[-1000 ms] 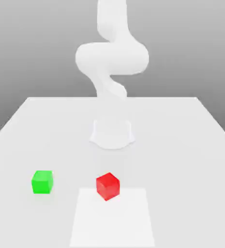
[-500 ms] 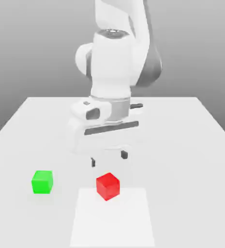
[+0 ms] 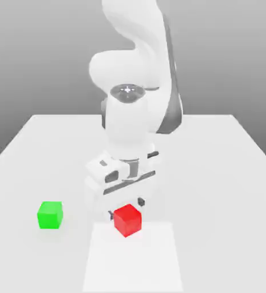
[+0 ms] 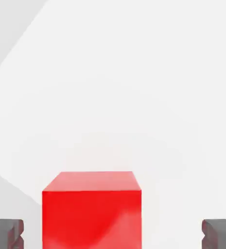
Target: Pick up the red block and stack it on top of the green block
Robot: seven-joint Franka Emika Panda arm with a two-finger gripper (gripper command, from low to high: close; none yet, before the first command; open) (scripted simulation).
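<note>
Red and smooth-faced, the block (image 3: 127, 220) we are after sits just beside our hand (image 3: 126, 210), low down at the level of its two fingertips (image 4: 214, 234). Our hand is released: the fingers stand wide apart, one to each side of the red block, with bare space between each of them and its faces. We see the block nearer to one finger than to the other, so it is off the middle of our grasp.

Our hand hangs tilted in the exterior view, below the white arm (image 3: 129, 123), and the red block partly hides the space between its dark fingertips. Away from our hand, toward the exterior view's left, the green block (image 3: 50, 215) rests on the pale surface (image 3: 215, 189), well apart from the red one. Beside our hand lies a brighter white patch (image 3: 133, 260) on the surface, and the red block stands at its edge.
</note>
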